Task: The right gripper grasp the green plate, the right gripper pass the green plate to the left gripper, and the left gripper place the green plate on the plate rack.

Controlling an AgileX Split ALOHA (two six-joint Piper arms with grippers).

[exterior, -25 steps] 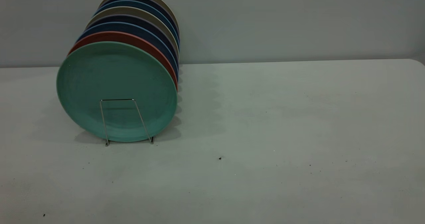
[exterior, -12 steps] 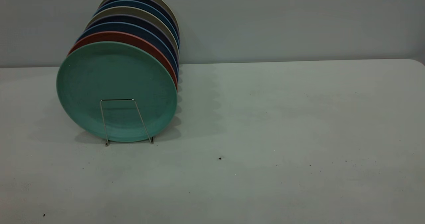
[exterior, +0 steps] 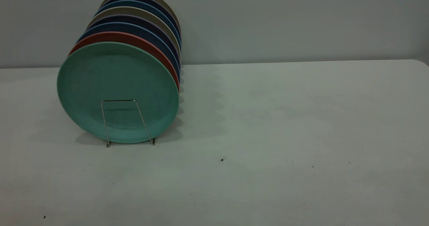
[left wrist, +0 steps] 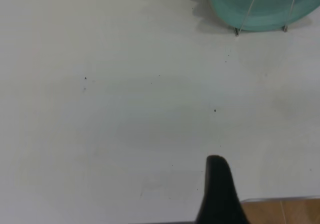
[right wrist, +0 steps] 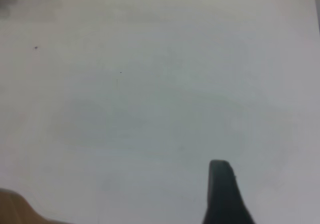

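Note:
The green plate (exterior: 117, 85) stands upright in the front slot of the plate rack (exterior: 122, 101), at the table's left; a silver wire loop crosses its lower face. The left wrist view shows the plate's lower part (left wrist: 270, 9) and the rack's wires (left wrist: 248, 11) far off. Neither arm shows in the exterior view. My left gripper (left wrist: 217, 194) appears only as a black wedge over bare table near the table's edge, well away from the plate. My right gripper (right wrist: 222, 194) appears only as a black wedge over bare table, holding nothing that I can see.
Behind the green plate, a salmon-pink plate (exterior: 134, 40) and several dark blue and beige plates stand in the same rack. The white table (exterior: 285, 119) stretches to the right, with a grey wall behind. Brown floor (left wrist: 280, 211) shows past the table's edge.

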